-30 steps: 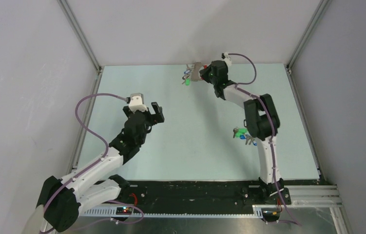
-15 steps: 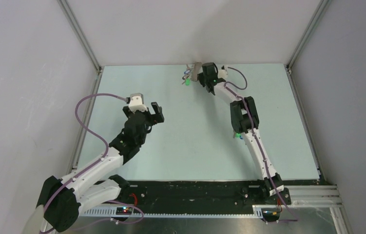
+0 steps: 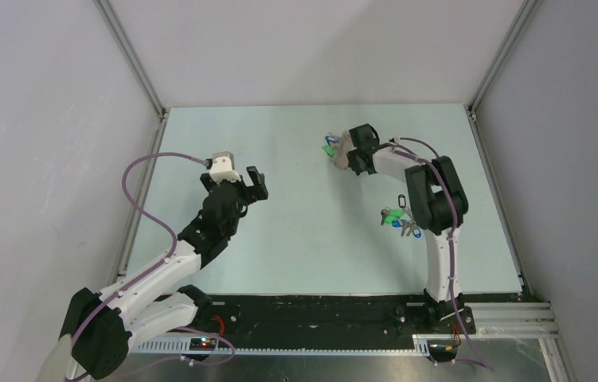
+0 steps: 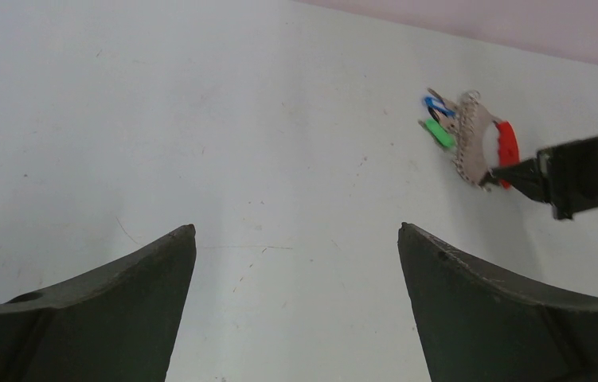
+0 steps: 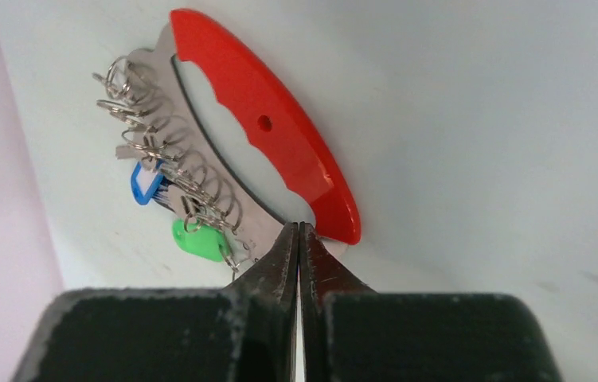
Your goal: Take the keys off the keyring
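Item: red-handled crescent steel keyring (image 5: 267,127), on the far half of the pale bench (image 3: 303,231), right of centre. It carries silver keys with green and blue plastic heads (image 5: 200,241) on wire rings. We judge it light, stiff and slippery, best held by the red grip. Right jaws are shut on nothing, pressed against its steel end. Left jaws stand wide and hold nothing, well apart.

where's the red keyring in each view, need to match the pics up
Top external: the keyring is in the upper middle, a little right of centre.
Left wrist: it is at the upper right.
Right wrist: it fills the upper centre-left, seen close up.
Shared landmark: the green key on its ring side, next to a blue one.
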Tool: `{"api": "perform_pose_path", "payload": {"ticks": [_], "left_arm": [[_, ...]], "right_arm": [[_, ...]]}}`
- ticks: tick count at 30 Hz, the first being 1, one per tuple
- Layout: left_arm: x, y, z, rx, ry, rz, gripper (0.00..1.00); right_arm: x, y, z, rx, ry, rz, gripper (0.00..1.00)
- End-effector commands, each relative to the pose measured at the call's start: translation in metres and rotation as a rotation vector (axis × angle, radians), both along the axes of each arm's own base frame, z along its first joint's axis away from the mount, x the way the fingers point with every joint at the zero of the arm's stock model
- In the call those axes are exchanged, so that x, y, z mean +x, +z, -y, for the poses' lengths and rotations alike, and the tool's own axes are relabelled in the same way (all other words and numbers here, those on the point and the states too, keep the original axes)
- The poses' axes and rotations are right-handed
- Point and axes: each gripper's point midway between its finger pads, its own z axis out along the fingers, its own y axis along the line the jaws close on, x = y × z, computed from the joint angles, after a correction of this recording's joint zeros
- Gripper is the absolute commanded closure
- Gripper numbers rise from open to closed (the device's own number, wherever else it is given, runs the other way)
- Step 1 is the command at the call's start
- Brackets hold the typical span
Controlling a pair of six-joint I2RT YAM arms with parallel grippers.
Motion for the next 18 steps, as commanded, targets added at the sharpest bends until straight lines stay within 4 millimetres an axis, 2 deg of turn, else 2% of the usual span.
{"api": "perform_pose_path", "payload": {"ticks": [1, 3, 6, 7, 8, 9, 10, 11, 12, 13, 14, 15, 18], "left_arm": [[0.001, 0.016, -0.002, -0.035, 0.019, 0.051, 0.0], [0.001, 0.015, -0.002, -0.03, 0.017, 0.049, 0.0], [0.002, 0.015, 0.0, -0.031, 0.01, 0.045, 0.0], [0.002, 0.014, 0.001, -0.03, 0.009, 0.044, 0.0], [0.002, 0.014, 0.001, -0.029, 0.007, 0.044, 0.0], [0.002, 0.015, 0.001, -0.028, 0.006, 0.044, 0.0], [0.002, 0.014, 0.001, -0.027, 0.007, 0.044, 0.0], [0.002, 0.014, 0.001, -0.027, 0.007, 0.045, 0.0], [0.002, 0.014, 0.001, -0.026, 0.006, 0.044, 0.0], [0.002, 0.014, 0.001, -0.026, 0.005, 0.043, 0.0], [0.002, 0.014, 0.001, -0.025, 0.004, 0.043, 0.0], [0.002, 0.014, 0.001, -0.025, 0.004, 0.043, 0.0], [0.002, 0.014, 0.0, -0.023, 0.006, 0.044, 0.0]], "right_arm": [[-0.022, 0.052, 0.014, -0.075, 0.029, 0.109, 1.0], [-0.012, 0.071, 0.007, -0.113, 0.11, 0.199, 1.0], [0.001, 0.088, 0.003, -0.138, 0.158, 0.267, 1.0], [0.004, 0.086, 0.004, -0.161, 0.168, 0.265, 1.0], [0.009, 0.093, 0.003, -0.168, 0.163, 0.277, 1.0], [0.009, 0.082, 0.007, -0.188, 0.149, 0.243, 1.0], [0.014, 0.083, 0.008, -0.185, 0.137, 0.24, 1.0], [0.013, 0.068, 0.009, -0.183, 0.128, 0.194, 1.0], [0.017, 0.067, 0.01, -0.176, 0.12, 0.186, 1.0], [0.012, 0.048, 0.012, -0.171, 0.105, 0.125, 1.0], [0.012, 0.044, 0.013, -0.165, 0.096, 0.108, 1.0], [0.007, 0.032, 0.016, -0.167, 0.083, 0.068, 1.0], [-0.008, 0.019, 0.021, -0.184, 0.083, 0.014, 1.0]]}}
